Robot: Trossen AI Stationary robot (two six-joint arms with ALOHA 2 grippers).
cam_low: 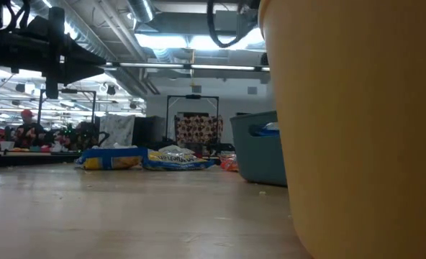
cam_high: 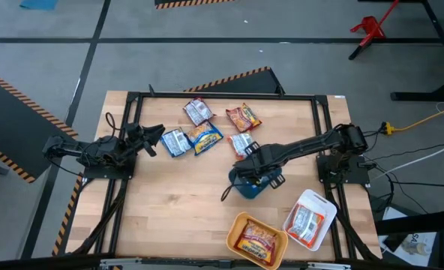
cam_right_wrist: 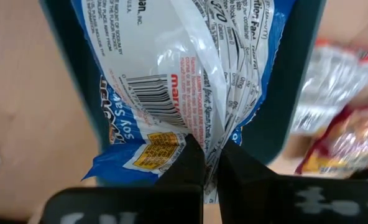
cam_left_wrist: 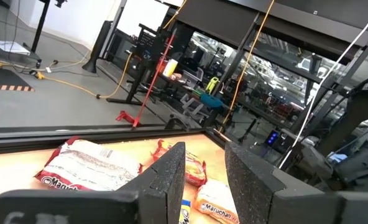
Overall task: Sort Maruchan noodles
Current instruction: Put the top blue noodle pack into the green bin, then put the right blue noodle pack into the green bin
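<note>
Blue packet (cam_right_wrist: 190, 81): pinched at its seam by the right gripper (cam_right_wrist: 210, 163), fingers closed on it, over the teal tray (cam_high: 252, 185) at table centre. Five packets (cam_high: 207, 126) lie loose at 12 o'clock. Orange tray (cam_high: 256, 240), white tray (cam_high: 310, 219) at 5 o'clock, one packet each. Left gripper (cam_high: 151, 140) at 9 o'clock, fingers parted, empty.

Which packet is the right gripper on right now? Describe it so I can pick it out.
Find the teal tray near the table's middle, under the right gripper. The blue-and-white packet hangs over it, pinched by its back seam. It alone is held, off the table.
</note>
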